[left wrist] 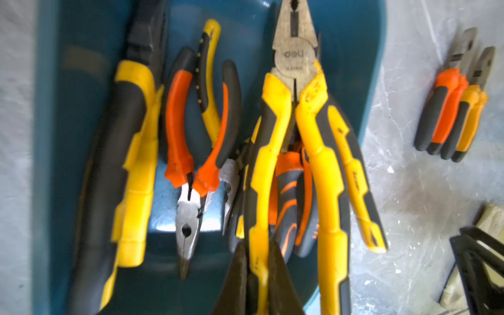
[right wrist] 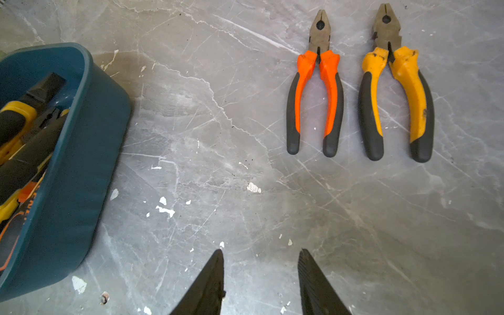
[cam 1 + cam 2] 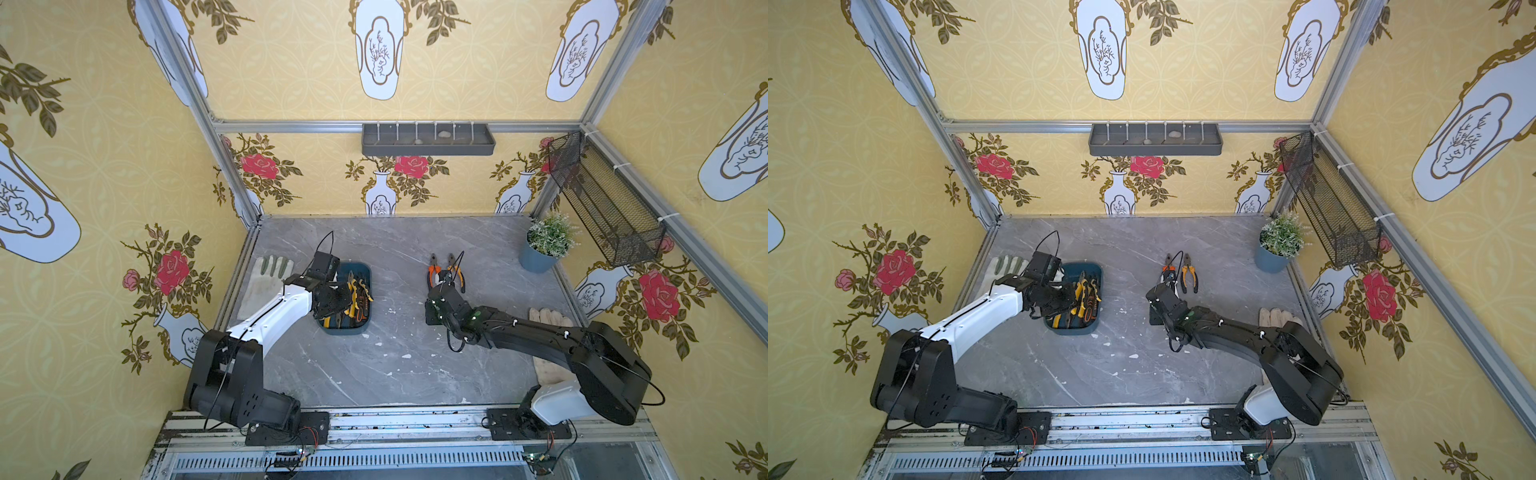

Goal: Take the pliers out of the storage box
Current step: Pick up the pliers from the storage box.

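Note:
The dark teal storage box [image 3: 345,331] [image 3: 1073,330] sits left of the table's middle and holds several pliers with yellow-and-black or orange-and-black handles. My left gripper [image 3: 347,297] [image 1: 257,245] reaches into it and is shut on one handle of a yellow-and-black pliers [image 1: 272,122]. That pliers lies on top of the pile, its metal head [image 1: 294,54] pointing away. Two more pliers lie side by side on the table, an orange one [image 2: 315,103] and a yellow one [image 2: 395,103]. My right gripper [image 2: 261,252] [image 3: 1167,286] hovers open and empty just short of their handles.
A pale work glove [image 3: 266,278] lies left of the box and another [image 3: 548,318] lies under my right arm. A blue plant pot [image 3: 540,253] stands at the back right. A grey wall tray [image 3: 428,139] and a black mesh basket [image 3: 602,203] hang on the walls.

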Action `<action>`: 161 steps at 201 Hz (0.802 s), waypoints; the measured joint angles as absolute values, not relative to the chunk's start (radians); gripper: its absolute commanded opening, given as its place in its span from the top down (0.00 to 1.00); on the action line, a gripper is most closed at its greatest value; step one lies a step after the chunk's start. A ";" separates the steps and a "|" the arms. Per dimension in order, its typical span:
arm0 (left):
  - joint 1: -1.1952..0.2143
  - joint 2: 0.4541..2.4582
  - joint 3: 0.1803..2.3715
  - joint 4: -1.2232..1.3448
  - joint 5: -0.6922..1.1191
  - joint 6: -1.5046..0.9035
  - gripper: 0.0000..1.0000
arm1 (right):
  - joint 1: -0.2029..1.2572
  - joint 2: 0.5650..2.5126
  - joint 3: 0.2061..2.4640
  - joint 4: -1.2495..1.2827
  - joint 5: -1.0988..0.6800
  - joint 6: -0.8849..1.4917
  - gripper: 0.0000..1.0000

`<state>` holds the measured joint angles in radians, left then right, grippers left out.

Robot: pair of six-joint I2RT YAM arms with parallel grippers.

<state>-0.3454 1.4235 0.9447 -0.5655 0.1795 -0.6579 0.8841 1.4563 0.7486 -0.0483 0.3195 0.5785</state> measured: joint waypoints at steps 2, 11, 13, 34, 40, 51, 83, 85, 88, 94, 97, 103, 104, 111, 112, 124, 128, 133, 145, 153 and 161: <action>-0.346 1.419 0.944 -0.566 0.178 -0.655 1.00 | 0.884 1.457 0.750 -0.050 0.320 0.579 0.55; -0.350 1.392 0.938 -0.569 0.167 -0.642 1.00 | 0.886 1.462 0.759 -0.054 0.321 0.579 0.55; -0.352 1.386 0.937 -0.569 0.165 -0.639 1.00 | 0.887 1.464 0.763 -0.056 0.322 0.579 0.55; -0.389 1.319 0.933 -0.599 0.119 -0.603 1.00 | 0.907 1.477 0.820 -0.108 0.340 0.582 0.55; -0.405 1.304 0.933 -0.607 0.105 -0.592 1.00 | 0.914 1.481 0.841 -0.122 0.346 0.583 0.55; -0.443 1.280 0.933 -0.620 0.058 -0.574 1.00 | 0.926 1.493 0.889 -0.165 0.353 0.590 0.55; -0.551 1.199 0.924 -0.650 -0.063 -0.530 1.00 | 0.948 1.520 1.040 -0.304 0.377 0.607 0.55; -0.557 1.194 0.923 -0.650 -0.072 -0.529 1.00 | 0.950 1.520 1.048 -0.313 0.378 0.608 0.55; -0.565 1.185 0.920 -0.651 -0.083 -0.525 1.00 | 0.954 1.520 1.061 -0.324 0.378 0.609 0.55; -0.580 1.169 0.915 -0.651 -0.106 -0.519 1.00 | 0.960 1.518 1.082 -0.342 0.377 0.609 0.54; -0.591 1.157 0.910 -0.651 -0.122 -0.516 1.00 | 0.964 1.516 1.095 -0.351 0.377 0.609 0.54; -0.607 1.141 0.903 -0.649 -0.145 -0.511 1.00 | 0.970 1.512 1.121 -0.372 0.374 0.610 0.54; -0.612 1.135 0.900 -0.647 -0.154 -0.509 1.00 | 0.971 1.511 1.124 -0.375 0.374 0.610 0.54; -0.629 1.115 0.889 -0.641 -0.177 -0.505 1.00 | 0.974 1.506 1.151 -0.397 0.367 0.613 0.54; -0.631 1.113 0.888 -0.640 -0.179 -0.504 1.00 | 0.974 1.505 1.155 -0.400 0.367 0.613 0.54; -0.658 1.074 0.864 -0.632 -0.215 -0.495 1.00 | 0.974 1.497 1.202 -0.435 0.363 0.628 0.53; -0.667 1.062 0.856 -0.629 -0.225 -0.493 1.00 | 0.974 1.496 1.218 -0.444 0.363 0.631 0.52; -0.675 1.051 0.849 -0.625 -0.234 -0.487 1.00 | 0.973 1.494 1.237 -0.454 0.363 0.632 0.50; -0.702 1.031 0.836 -0.614 -0.260 -0.474 1.00 | 0.975 1.494 1.287 -0.481 0.358 0.647 0.47; -0.721 1.023 0.833 -0.607 -0.280 -0.471 1.00 | 0.979 1.496 1.319 -0.499 0.350 0.657 0.45; -0.742 1.021 0.833 -0.597 -0.301 -0.464 1.00 | 0.986 1.503 1.354 -0.514 0.348 0.658 0.45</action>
<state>-0.7422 1.0206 0.8326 -0.5972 -0.3008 -0.4644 0.9855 1.5032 1.3537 -0.5144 0.3477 0.6579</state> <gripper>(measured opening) 0.112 0.551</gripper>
